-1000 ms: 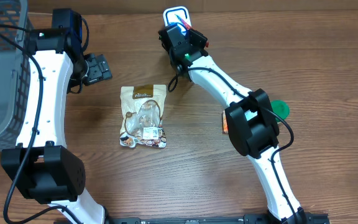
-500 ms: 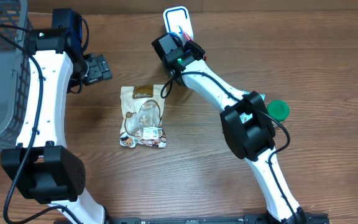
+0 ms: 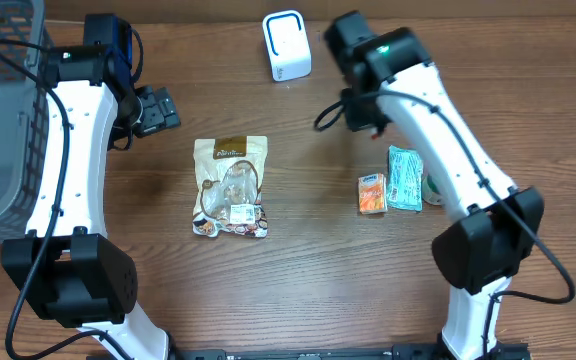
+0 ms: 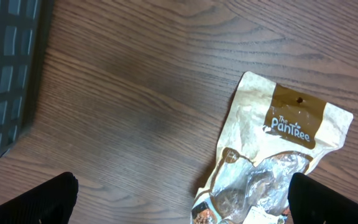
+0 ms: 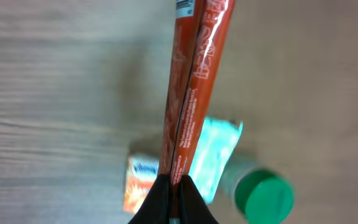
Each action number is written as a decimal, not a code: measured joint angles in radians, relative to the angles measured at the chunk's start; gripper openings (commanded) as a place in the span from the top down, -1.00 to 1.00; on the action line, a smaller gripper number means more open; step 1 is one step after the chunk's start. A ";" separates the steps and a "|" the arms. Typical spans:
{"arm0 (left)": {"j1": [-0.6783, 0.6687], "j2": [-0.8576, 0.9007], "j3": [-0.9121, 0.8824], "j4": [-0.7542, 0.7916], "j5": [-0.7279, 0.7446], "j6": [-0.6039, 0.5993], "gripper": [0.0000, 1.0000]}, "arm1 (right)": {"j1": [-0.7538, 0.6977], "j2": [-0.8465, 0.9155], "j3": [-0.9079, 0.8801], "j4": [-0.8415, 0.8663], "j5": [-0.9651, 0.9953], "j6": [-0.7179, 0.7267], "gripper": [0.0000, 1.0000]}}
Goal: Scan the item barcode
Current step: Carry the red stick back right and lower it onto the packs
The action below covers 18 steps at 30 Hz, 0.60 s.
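My right gripper [image 5: 178, 183] is shut on a long, flat red packet [image 5: 191, 87], which sticks out edge-on from the jaws in the right wrist view. From overhead the right gripper [image 3: 364, 112] hovers right of and nearer than the white scanner [image 3: 286, 45] at the back, and the wrist hides the packet. My left gripper [image 3: 154, 108] stands open at the back left, its fingers [image 4: 45, 199] wide apart above bare table left of a beige snack pouch [image 4: 278, 143], touching nothing.
The snack pouch [image 3: 231, 187] lies flat at mid-table. Under the right arm sit an orange box [image 3: 371, 193], a teal pack [image 3: 404, 178] and a green-capped bottle [image 5: 264, 196]. A grey wire basket [image 3: 3, 110] fills the far left edge.
The right arm has swung from in front of the scanner to the right and nearer, carrying the red packet. The scanner now shows fully. The left arm has not moved.
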 measured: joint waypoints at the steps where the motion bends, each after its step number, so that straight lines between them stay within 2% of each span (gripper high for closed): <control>1: 0.000 0.000 0.000 0.000 0.000 0.000 -1.00 | -0.019 0.002 -0.024 -0.004 -0.018 0.013 0.92; 7: 0.000 0.000 0.000 0.000 0.000 0.000 -1.00 | -0.069 0.010 -0.257 0.074 -0.072 0.054 0.92; 9: 0.000 0.000 0.000 0.000 0.000 0.000 -1.00 | -0.069 0.017 -0.329 0.112 -0.081 0.058 0.75; 12: 0.000 0.000 0.000 0.000 0.000 0.000 -1.00 | -0.069 0.023 -0.396 0.163 -0.087 0.065 0.17; 13: 0.000 0.000 0.000 0.000 0.000 0.000 -1.00 | -0.069 0.024 -0.408 0.172 -0.089 0.066 -0.09; 18: 0.000 0.000 0.000 0.000 0.000 0.000 -1.00 | -0.069 0.024 -0.418 0.195 -0.092 0.080 -0.11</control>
